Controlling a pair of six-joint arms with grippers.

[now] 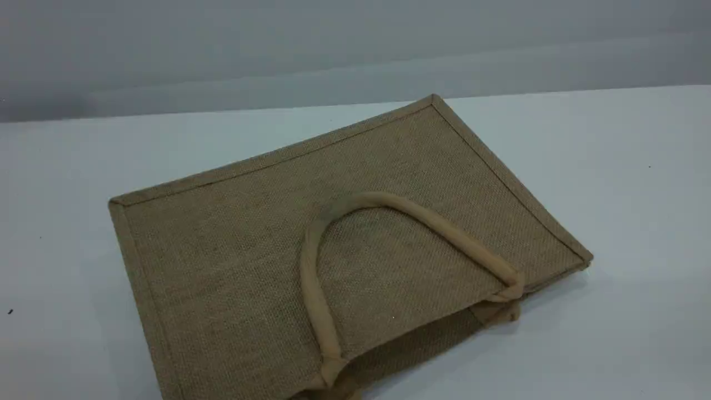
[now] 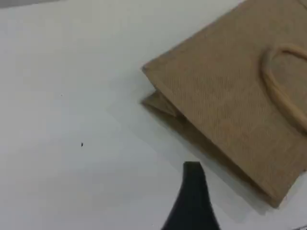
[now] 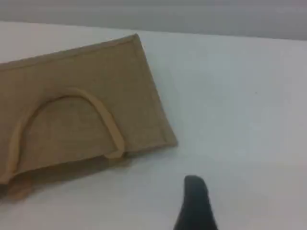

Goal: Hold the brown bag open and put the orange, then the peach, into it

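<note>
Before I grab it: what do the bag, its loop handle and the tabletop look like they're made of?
The brown bag looks like coarse jute or burlap: matte tan, visible open weave, bound edges. Its handle looks like a padded tube of smoother beige cloth, perhaps cotton. The table seems a smooth white laminate or plastic, slightly sheeny; which, I can't tell.

The large tan-brown woven jute tote bag (image 1: 233, 266) lies flat and collapsed on the white worktop (image 1: 639, 194), set at a slant. Its mouth faces the near right and is slightly parted. One thick beige rope-like loop handle (image 1: 383, 201) is folded back over the upper panel. A second handle (image 1: 502, 315) peeks out beneath the mouth edge.
</note>
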